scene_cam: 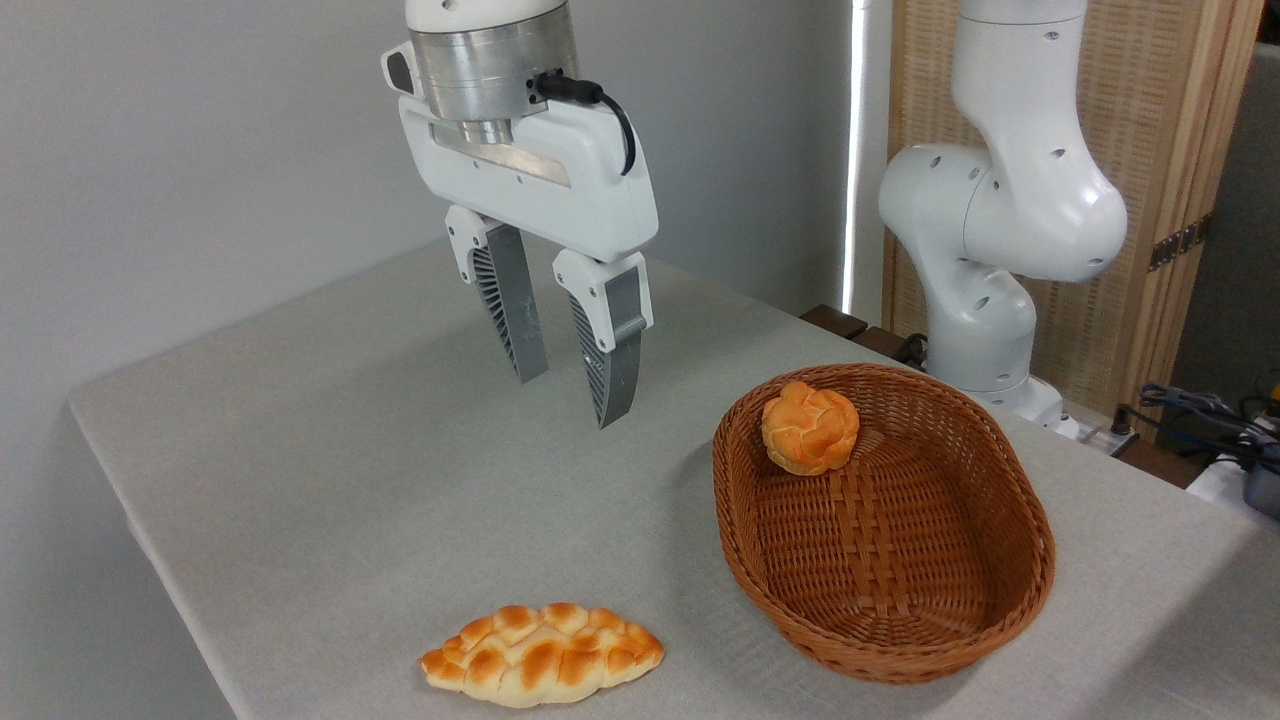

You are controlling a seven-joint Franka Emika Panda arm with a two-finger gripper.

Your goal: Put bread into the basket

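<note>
Bread on the table, gripper parted and empty

The bread (541,655) lies flat near the table's (300,480) front edge, long axis roughly left-right, pointed ends outward, apart from the basket (1000,600) holding a small bun (810,427). The gripper (575,400) hangs above.

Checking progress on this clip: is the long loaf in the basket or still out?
Out. The loaf lies flat on the table, left of the basket; the open gripper holds nothing.

The braided golden bread (541,655) lies flat near the table's front edge, left of and apart from the oval brown wicker basket (900,640), which sits upright.
</note>
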